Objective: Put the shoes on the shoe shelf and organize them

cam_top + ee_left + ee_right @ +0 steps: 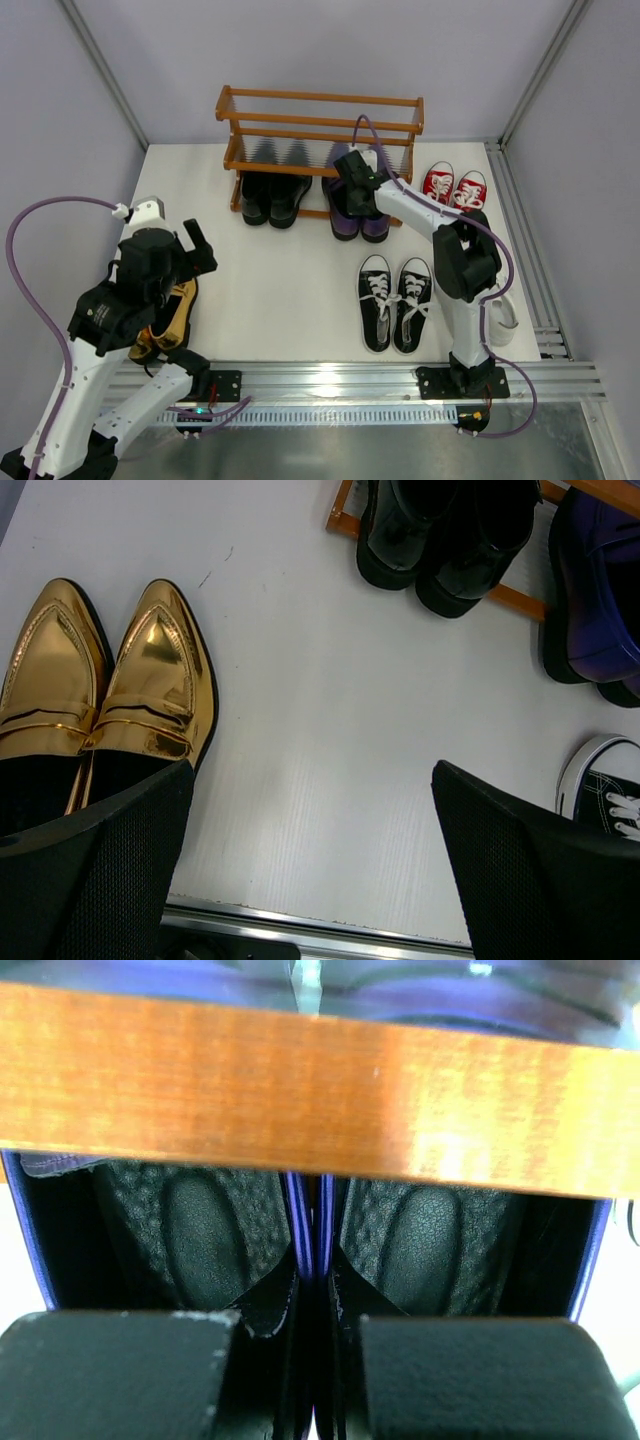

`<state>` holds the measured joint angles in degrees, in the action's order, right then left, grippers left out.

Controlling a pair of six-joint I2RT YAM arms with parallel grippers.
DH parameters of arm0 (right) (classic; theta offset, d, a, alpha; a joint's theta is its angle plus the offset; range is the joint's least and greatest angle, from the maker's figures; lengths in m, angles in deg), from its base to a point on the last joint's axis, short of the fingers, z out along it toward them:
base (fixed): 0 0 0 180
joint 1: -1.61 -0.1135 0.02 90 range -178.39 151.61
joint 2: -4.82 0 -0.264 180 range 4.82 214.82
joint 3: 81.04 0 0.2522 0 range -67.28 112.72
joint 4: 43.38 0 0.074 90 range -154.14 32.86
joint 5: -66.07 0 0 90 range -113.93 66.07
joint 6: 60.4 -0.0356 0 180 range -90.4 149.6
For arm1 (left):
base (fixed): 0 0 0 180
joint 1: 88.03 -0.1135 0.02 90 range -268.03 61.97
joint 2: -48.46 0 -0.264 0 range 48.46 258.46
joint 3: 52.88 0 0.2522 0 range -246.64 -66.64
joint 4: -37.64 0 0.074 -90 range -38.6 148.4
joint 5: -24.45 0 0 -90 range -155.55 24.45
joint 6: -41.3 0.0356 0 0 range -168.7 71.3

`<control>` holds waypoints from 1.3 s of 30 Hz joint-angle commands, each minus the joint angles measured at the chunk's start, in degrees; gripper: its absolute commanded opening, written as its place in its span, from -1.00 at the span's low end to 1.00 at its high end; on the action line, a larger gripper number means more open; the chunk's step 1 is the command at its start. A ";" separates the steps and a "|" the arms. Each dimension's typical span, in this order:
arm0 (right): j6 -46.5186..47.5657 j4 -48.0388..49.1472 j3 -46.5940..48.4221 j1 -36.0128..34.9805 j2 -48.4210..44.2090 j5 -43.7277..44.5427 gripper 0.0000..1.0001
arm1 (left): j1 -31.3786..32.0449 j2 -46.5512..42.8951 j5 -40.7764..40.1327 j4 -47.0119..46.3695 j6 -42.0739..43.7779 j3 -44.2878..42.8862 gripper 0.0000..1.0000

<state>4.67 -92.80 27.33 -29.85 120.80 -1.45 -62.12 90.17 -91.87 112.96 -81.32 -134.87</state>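
Six pairs of shoes show across the views, two of them at the shoe shelf [320, 122], which stands at the far edge of the white tabletop [280, 290]. Tucked toes-first into its lowest tier on the left are the glossy black dress shoes [268, 197], heels jutting out toward the arms. Just beside them on the right, in the same tier, sit the purple loafers [358, 215]. The right pincer [320, 1365] is clenched on the purple loafers. In the right wrist view its two black fingers [120, 1375] press the pair's adjoining inner walls together, with the dark insoles to either side and an orange-brown rail [320, 1085] of the shelf crossing close above. On the tabletop just right of the shelf stand the red sneakers [455, 187], side by side. Nearer the arms, well apart from the purple pair, the black-and-white sneakers [396, 303] lie side by side with their white toe caps toward the shelf. The white sneakers [504, 320] are mostly hidden behind the right arm at the near right. At the near left the gold loafers [105, 685] lie together under the left arm, pointed toes away from the near edge. The left pincer [311, 772] hangs released above the tabletop just beside them, jaws wide apart and holding nothing.
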 commanded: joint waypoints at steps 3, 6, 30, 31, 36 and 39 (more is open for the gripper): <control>-1.61 14.83 2.42 1.14 -2.52 2.92 -0.92 | 0.11 -0.32 0.40 0.76 -0.07 -2.35 0.99; -2.40 15.88 2.25 1.14 -3.22 1.17 -0.92 | 0.19 -0.14 0.49 1.11 -0.07 -2.88 0.99; -5.74 13.33 3.05 1.67 -2.95 -0.77 0.05 | 0.10 -0.41 1.28 0.84 -0.51 -2.44 0.99; -6.01 13.51 1.73 1.58 -4.26 -0.77 0.07 | 0.19 -0.41 1.36 0.84 -0.60 -2.35 1.00; -7.15 14.65 -2.31 1.32 -8.31 -1.56 0.19 | 0.19 -0.32 1.81 0.49 -0.86 -2.26 0.99; -7.33 16.23 -6.27 0.18 -12.34 -1.56 0.29 | 0.19 -0.32 1.81 0.05 -0.95 -2.17 1.00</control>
<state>-1.16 -80.73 23.00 -28.63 115.49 -3.29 -62.12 90.17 -90.78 114.27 -81.71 -136.05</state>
